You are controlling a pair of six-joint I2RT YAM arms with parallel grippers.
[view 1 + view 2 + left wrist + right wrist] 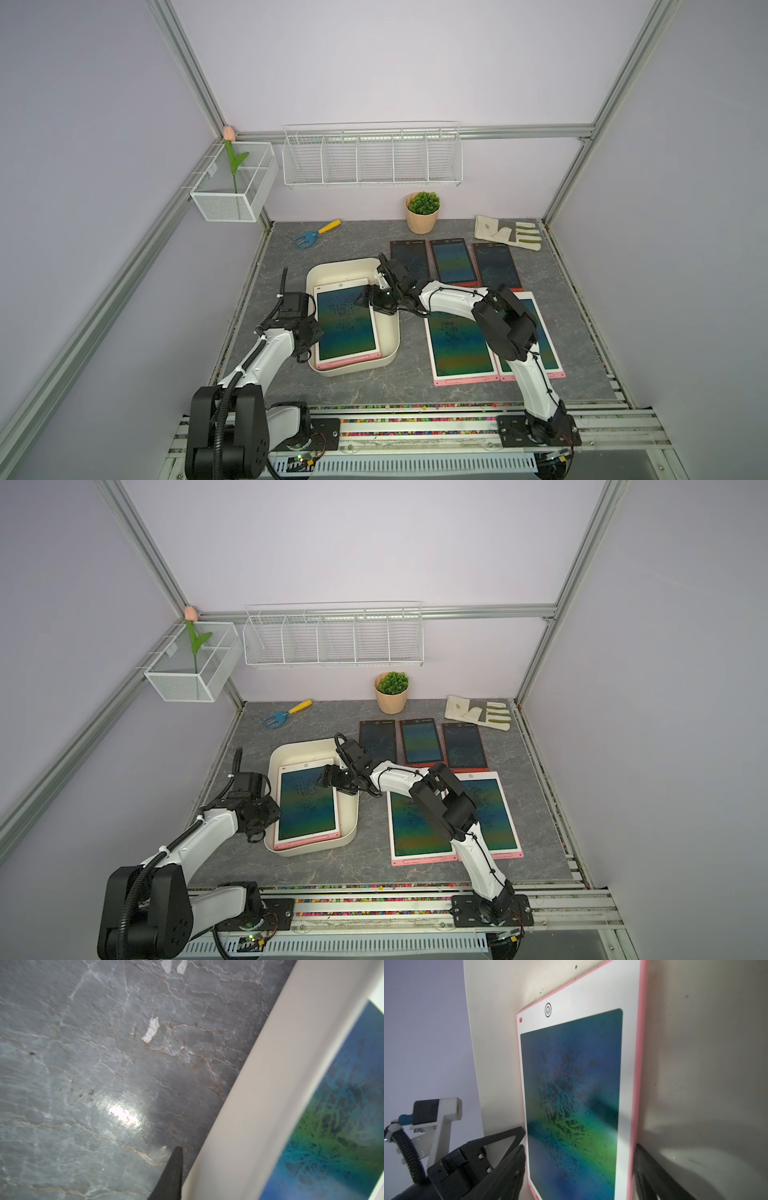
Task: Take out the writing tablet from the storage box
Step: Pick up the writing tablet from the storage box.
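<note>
The box (286, 750) is sitting on the grey table (361, 866), holding a pink-edged tablet (307, 804) with its screen facing up. The right gripper (328, 780) is reaching over the tablet's far right corner — whether it is touching cannot be told. The left gripper (259, 814) is hanging at the box's left wall. Five more tablets (419, 742) are lying flat to the right.
</note>
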